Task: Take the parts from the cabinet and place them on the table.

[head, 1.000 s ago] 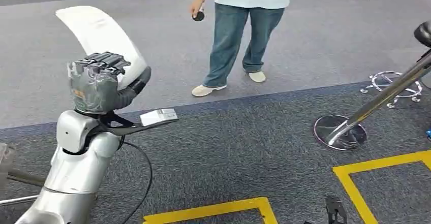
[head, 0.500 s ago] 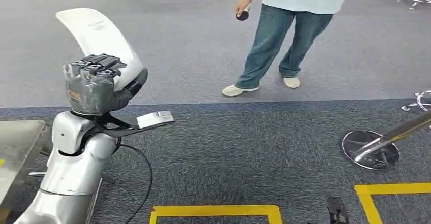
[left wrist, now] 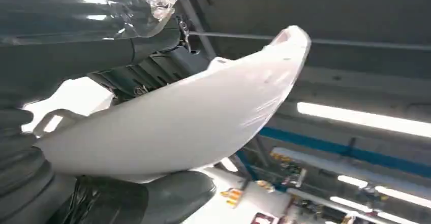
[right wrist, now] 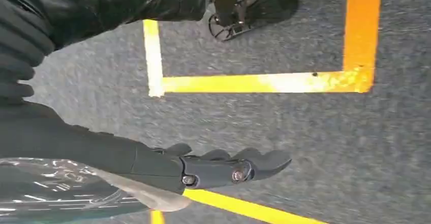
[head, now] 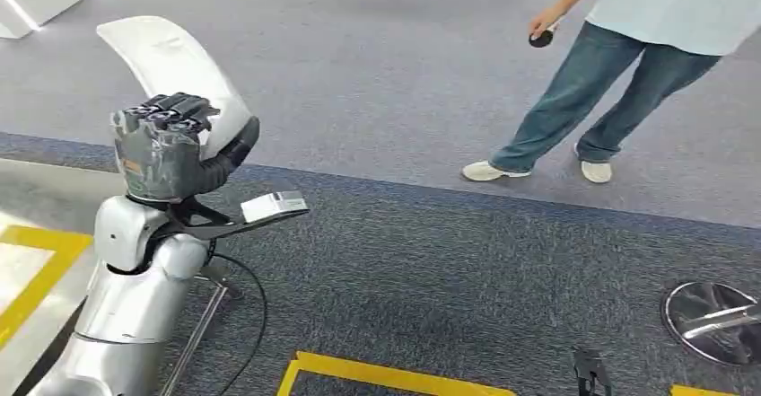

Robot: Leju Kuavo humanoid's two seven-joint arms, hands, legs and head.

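One curved white panel part (head: 170, 68) is held raised at 10 o'clock by the left hand (head: 166, 149); the right hand (right wrist: 223, 165), fingers extended, empty, hangs over carpet; one person (head: 619, 64) at 2 o'clock.

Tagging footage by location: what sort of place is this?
Probably an industrial workshop or robot test hall: yellow floor tape marking zones on grey carpet, and exposed ceiling beams with strip lights.

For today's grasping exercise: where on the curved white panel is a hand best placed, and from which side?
Near its lower end, as the left hand grips the white panel now: fingers on the hollow side, thumb on the outer curve. The long blade narrows upward.
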